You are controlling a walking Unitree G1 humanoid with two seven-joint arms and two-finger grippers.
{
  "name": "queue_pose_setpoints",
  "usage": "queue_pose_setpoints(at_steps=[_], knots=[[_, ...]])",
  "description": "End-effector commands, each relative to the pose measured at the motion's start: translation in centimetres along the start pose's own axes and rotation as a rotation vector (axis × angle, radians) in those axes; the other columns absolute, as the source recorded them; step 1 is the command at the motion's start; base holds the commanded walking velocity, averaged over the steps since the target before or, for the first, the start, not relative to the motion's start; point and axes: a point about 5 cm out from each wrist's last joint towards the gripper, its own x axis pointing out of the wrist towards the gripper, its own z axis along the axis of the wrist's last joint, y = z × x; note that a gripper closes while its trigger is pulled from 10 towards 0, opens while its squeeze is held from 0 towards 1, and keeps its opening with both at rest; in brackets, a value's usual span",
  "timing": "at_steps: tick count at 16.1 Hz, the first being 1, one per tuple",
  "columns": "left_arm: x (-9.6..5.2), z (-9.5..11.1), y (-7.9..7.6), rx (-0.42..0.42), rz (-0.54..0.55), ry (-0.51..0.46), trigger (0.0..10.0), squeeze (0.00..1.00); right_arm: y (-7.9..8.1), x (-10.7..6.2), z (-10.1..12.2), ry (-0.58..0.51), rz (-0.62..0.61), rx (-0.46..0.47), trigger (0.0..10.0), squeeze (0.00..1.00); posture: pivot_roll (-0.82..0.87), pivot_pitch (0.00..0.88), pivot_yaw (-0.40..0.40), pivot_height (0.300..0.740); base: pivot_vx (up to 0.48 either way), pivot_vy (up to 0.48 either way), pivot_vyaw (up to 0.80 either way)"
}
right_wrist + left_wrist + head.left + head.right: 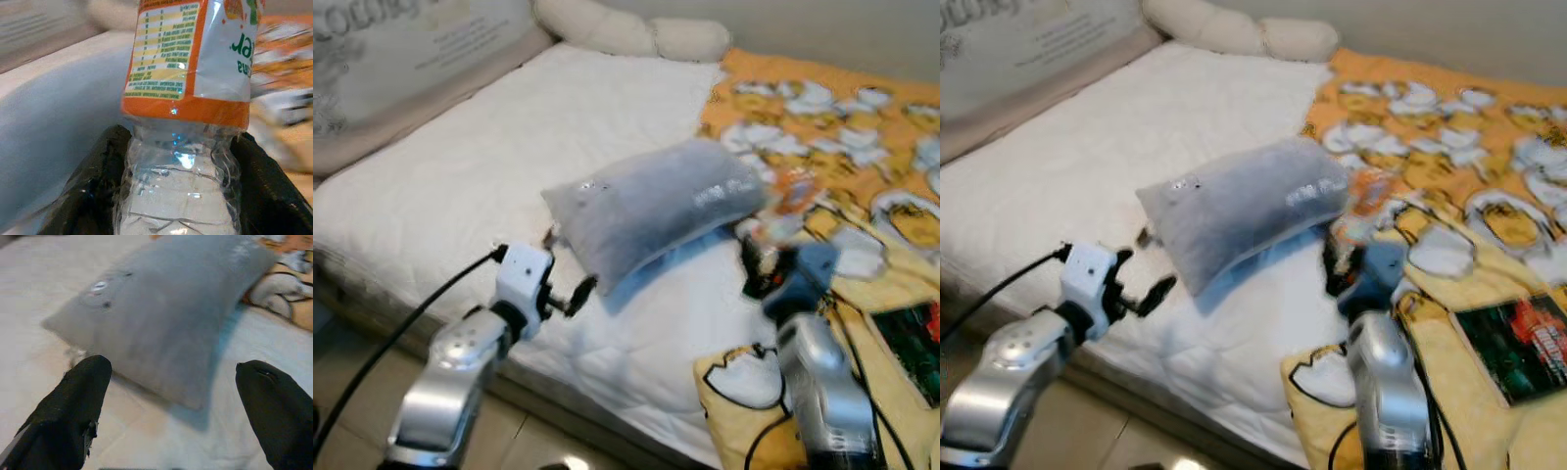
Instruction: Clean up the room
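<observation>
Left eye view: a grey pillow (651, 208) is lying on the white bed (460, 186), its long axis running across the robot's front. The left gripper (570, 279) is hovering just beside the pillow's near corner.

Left wrist view: the fingers (78, 406) are standing spread, empty, the pillow straight ahead.

Right wrist view: the right gripper (176, 186) is clenching a crumpled plastic bottle (181, 122) with an orange label.

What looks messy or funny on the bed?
The gray pillow lies crooked in the middle of the white mattress, far from the headboard. The right claw is shut on a crumpled clear bottle. The yellow blanket looks rumpled.
</observation>
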Motion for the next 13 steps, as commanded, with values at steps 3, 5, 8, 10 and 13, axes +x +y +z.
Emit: queue_pose_setpoints(at_steps=[3, 5, 8, 10, 13], knots=[[0.1, -0.5, 1.2, 0.043, 0.13, 0.035, 10.0, 0.0, 1.0, -0.6, 0.0, 0.015, 0.038, 0.011, 10.0, 0.0, 0.01, 0.0, 0.007, 0.74, 0.0, 0.0, 0.8], [0.0, -0.3, 1.7, 0.046, 0.173, 0.038, 10.0, 0.0, 1.1, -0.7, -0.1, 0.02, 0.044, 0.009, 10.0, 0.0, 0.03, 0.0, -0.001, 0.74, 0.0, 0.0, 0.8], [0.2, -0.9, 2.4, 0.049, 0.256, 0.057, 10.0, 0.0, 1.7, -0.6, -0.3, 0.053, 0.071, 0.011, 10.0, 0.0, 0.02, 0.0, 0.009, 0.74, 0.0, 0.0, 0.8], [0.5, -0.5, 2.2, 0.039, 0.24, 0.034, 10.0, 0.0, 2.0, -0.3, -0.6, 0.08, 0.094, 0.015, 10.0, 0.0, 0.01, 0.0, 0.008, 0.74, 0.0, 0.0, 0.8], [0.3, -0.8, 2.8, 0.001, 0.27, 0.047, 10.0, 0.0, 1.9, 0.2, -0.5, 0.103, 0.092, 0.039, 10.0, 0.0, 0.02, 0.0, 0.001, 0.74, 0.0, 0.0, 0.8]])
